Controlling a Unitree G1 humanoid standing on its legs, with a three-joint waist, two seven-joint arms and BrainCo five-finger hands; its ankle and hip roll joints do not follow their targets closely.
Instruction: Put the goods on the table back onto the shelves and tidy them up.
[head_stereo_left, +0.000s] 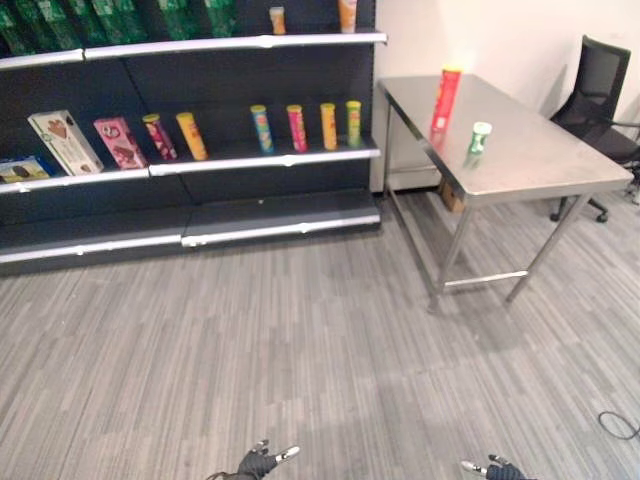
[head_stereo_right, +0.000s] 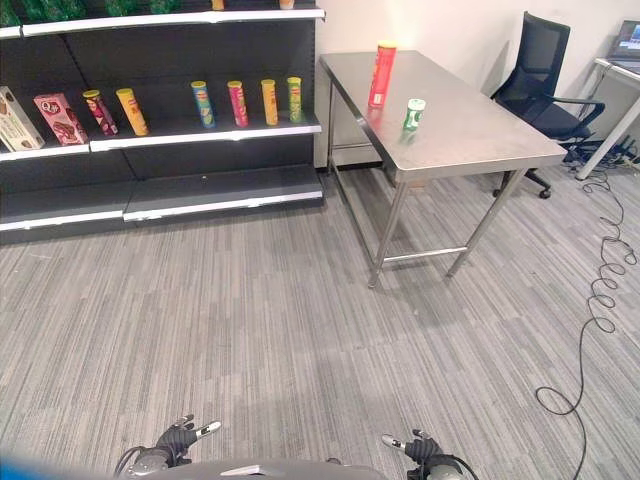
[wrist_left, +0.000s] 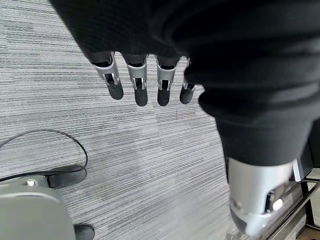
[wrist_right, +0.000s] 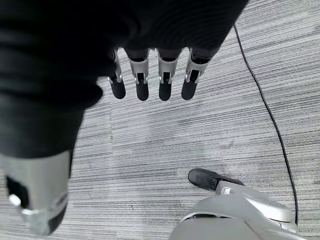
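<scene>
The goods to be put back are on the bare stainless-steel table (head_stereo_right: 480, 135), which stands ahead and to the robot's right, well apart from both hands; on it are two things, a tall red cylindrical can (head_stereo_right: 381, 74) standing upright with its long axis vertical, and a short green cylindrical can (head_stereo_right: 414, 114) with a white lid, also upright, just in front of the red one and nearer the robot. The left hand (wrist_left: 145, 80) hangs low above the grey striped floor, its fingers straight, apart and holding nothing; the right hand (wrist_right: 150, 77) hangs the same way, fingers straight and empty. Since the table lies to the right, the right hand is judged the nearer, though neither can reach without a walk forward. The black shelf unit (head_stereo_right: 200, 130) stands ahead and to the left, beside the table; its middle shelf carries six slim upright or leaning cans (head_stereo_right: 238, 102) and two snack boxes (head_stereo_right: 58, 117), counted in the right eye view; a black office chair (head_stereo_right: 540, 85) stands beyond the table.
</scene>
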